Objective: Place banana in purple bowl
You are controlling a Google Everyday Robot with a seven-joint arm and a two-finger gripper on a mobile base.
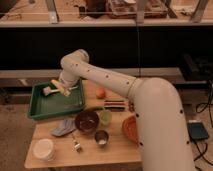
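A wooden bench [116, 151] carries a green tray [52, 106] at its left rear, with the end effector [55, 89] above that tray. An orange [101, 93] sits near the back edge, with a dark striped object [115, 105] in front of it. The purple bowl [87, 121] stands mid-bench, a green cup [105, 117] touching its right side. An orange bowl [130, 129], a metal cup [101, 137], a grey cloth [63, 127] and a white tub [43, 149] lie nearer the front.

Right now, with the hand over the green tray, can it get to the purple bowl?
Probably yes. The hand hangs above the green tray, and the purple bowl sits just past the tray's corner, open on top with nothing above it. The green cup, metal cup and grey cloth are close beside it.
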